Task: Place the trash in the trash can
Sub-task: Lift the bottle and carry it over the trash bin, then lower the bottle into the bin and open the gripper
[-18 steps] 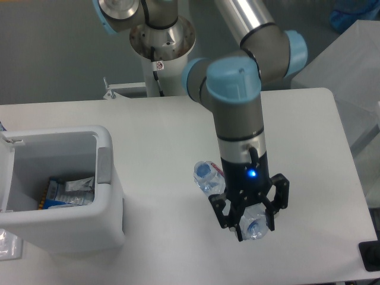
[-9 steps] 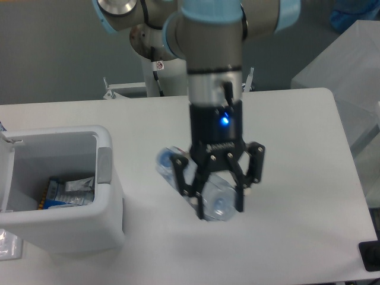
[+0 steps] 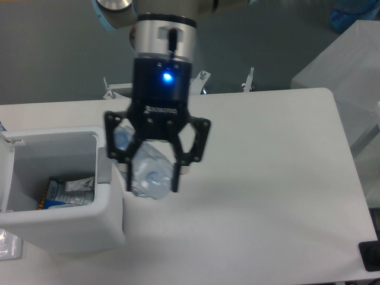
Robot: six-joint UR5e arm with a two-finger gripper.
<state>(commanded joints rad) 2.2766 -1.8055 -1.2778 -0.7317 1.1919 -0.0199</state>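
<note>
Bottle: crushed, clear bluish | gripper: grasping it, hanging beside bin rim | trash can: sitting open, holding wrappers

A white table with a rounded corner fills most of the frame. A grey floor shows behind it across the top. A translucent plastic sheet hangs at the upper right, and a small black object sits at the lower right edge.

Even, soft lighting; the gripper is slightly motion-blurred.
</note>
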